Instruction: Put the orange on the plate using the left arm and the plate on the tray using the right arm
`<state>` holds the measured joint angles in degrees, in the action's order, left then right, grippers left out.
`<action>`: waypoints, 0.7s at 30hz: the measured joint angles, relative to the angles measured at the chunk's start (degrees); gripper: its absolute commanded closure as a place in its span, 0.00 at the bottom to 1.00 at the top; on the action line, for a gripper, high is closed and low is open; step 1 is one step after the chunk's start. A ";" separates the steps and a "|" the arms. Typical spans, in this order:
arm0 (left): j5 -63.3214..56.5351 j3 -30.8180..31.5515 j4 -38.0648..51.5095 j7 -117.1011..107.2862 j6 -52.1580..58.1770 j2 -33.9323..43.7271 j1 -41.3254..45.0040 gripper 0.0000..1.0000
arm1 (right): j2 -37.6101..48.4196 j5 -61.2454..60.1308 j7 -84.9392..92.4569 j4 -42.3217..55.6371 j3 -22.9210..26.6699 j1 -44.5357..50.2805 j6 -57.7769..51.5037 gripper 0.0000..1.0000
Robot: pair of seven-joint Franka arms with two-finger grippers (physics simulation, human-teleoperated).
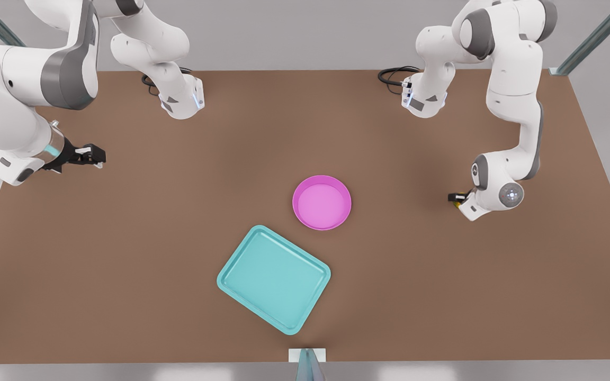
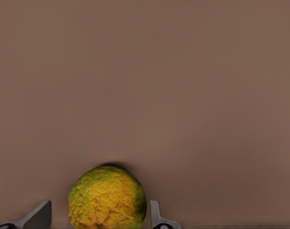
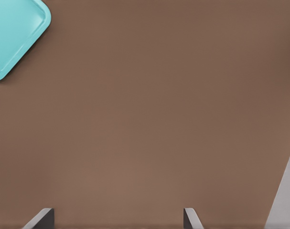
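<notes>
A: How far along is the task being judged?

B: Barely begun. The orange is being seen in the left wrist view, resting on the tabletop between the fingers of the left tool. One finger is sitting just beside the fruit, the other is standing a little apart, so the tool is being held wide and nothing is being gripped yet.

A: Where is that tool being placed in the front view?

B: At the front view's right, low over the tabletop, well apart from the plate. A sliver of yellow is being shown at its tip, which is being taken for the orange.

A: And the other arm?

B: The right tool is being held at the front view's left, raised and waiting. In its wrist view its fingers are being shown spread wide with only bare tabletop between them, and a corner of the tray is being caught at the edge.

A: How are plate and tray lying?

B: The plate is sitting empty near the middle. The tray is lying empty just beside it, nearer the front view's bottom edge, apparently not touching it.

A: So what is being left?

B: Everything: the orange is to be grasped and carried to the plate, then the plate is to be set on the tray.
</notes>
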<state>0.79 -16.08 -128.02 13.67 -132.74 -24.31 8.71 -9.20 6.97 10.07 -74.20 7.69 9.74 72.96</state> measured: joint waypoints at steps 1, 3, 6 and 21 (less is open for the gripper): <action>0.00 0.00 -0.11 0.22 0.22 -0.04 0.00 0.00 | 0.00 0.00 -0.02 0.00 0.00 0.00 0.00 0.00; 0.03 0.03 -0.16 0.56 0.51 -0.13 0.00 0.29 | 0.00 0.00 -0.04 -0.01 0.00 -0.01 -0.02 0.00; 0.07 0.08 -0.05 0.77 0.44 -0.67 0.01 0.36 | 0.00 0.00 -0.08 -0.01 0.00 -0.08 -0.07 0.00; -0.20 0.48 0.57 0.90 -4.02 -1.49 -0.09 0.45 | -0.16 -0.08 -0.13 -0.26 0.18 -0.16 -0.15 0.00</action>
<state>0.59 -15.60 -127.45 14.58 -136.77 -25.79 8.62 -9.36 6.89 9.94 -74.46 7.88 9.58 72.81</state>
